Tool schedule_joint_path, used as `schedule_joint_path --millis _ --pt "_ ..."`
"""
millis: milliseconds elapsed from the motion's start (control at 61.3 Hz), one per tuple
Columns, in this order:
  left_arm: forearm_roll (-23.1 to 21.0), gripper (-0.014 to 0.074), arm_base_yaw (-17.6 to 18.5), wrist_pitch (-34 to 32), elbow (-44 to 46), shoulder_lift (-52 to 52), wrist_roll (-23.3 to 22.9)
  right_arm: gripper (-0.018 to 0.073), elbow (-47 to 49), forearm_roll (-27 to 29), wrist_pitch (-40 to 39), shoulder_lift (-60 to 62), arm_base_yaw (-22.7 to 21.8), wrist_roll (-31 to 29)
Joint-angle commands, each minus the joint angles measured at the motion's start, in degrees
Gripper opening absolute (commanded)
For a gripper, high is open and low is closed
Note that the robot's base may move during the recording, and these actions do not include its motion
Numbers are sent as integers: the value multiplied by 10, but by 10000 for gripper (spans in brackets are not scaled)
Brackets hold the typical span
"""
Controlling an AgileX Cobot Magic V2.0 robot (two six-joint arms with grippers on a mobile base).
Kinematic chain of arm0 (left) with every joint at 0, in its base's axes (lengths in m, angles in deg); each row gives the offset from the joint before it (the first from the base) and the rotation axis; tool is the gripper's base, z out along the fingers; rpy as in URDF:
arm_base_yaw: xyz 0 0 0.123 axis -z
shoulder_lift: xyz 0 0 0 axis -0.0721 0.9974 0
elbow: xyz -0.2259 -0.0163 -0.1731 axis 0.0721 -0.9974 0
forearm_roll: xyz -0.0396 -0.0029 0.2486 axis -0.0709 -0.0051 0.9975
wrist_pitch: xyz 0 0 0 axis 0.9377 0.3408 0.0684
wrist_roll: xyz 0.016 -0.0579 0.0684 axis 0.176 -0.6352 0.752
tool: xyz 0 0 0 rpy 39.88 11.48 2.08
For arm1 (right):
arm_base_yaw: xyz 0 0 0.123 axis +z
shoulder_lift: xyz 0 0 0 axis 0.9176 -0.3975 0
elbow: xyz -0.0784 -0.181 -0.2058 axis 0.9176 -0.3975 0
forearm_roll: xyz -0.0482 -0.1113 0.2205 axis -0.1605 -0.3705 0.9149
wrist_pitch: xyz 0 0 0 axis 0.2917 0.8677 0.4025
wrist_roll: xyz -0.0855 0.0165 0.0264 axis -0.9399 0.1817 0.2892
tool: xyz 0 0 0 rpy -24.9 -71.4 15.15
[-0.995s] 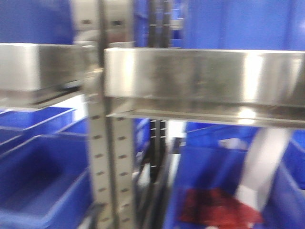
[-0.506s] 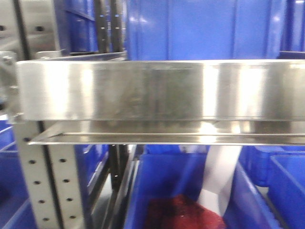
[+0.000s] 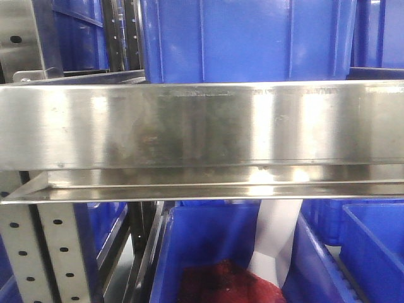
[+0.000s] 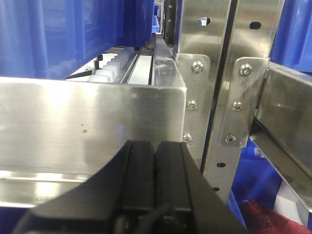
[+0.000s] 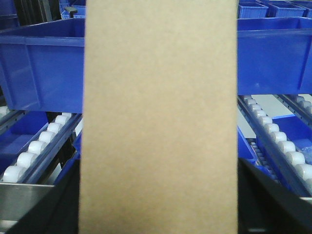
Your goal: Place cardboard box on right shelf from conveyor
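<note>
Cardboard box (image 5: 158,117): plain tan, upright, filling the middle of the right wrist view from top to bottom. Right end effector (image 5: 158,204) pinches it; its dark fingers (image 5: 263,204) show at both lower sides of the box. Behind the box stands a blue bin (image 5: 44,63), with more blue walls at right. Tracks of white rollers (image 5: 34,146) run back on either side. The box's lower end is out of frame, so whether it rests on anything cannot be told.

Right shelf (image 3: 202,126): stainless steel, its broad reflective front lip level and spanning the whole front-facing view. A large blue tote (image 3: 246,38) sits above and behind the lip. A perforated upright (image 3: 44,252) stands below at left. Under the shelf is a lower blue bin (image 3: 208,252) holding dark red material (image 3: 221,284), with a white strip (image 3: 278,233) leaning into it.

Left end effector (image 4: 156,165): black, fingers pressed together with nothing between them. It sits low in the left wrist view, just before a steel lip (image 4: 87,126). Bolted uprights (image 4: 229,97) stand to the right of that lip.
</note>
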Motion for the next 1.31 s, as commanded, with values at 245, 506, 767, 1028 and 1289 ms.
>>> schedule_joint_path --millis 245,506,767,1028,1289 --pt "-3 -116 1 -49 -5 -7 0 153 14 -11 -61 -9 -2 -3" --pt "-3 -116 1 -49 -5 -7 0 153 14 -11 -61 -9 -2 -3" --pt "-3 -116 1 -49 -5 -7 0 153 14 -11 -61 -9 -2 -3" --pt "-3 -116 1 -49 -5 -7 0 153 14 -12 -60 -10 -2 -4" --pt "-3 -116 1 -49 -5 -7 0 153 55 17 -103 -104 -2 -161"
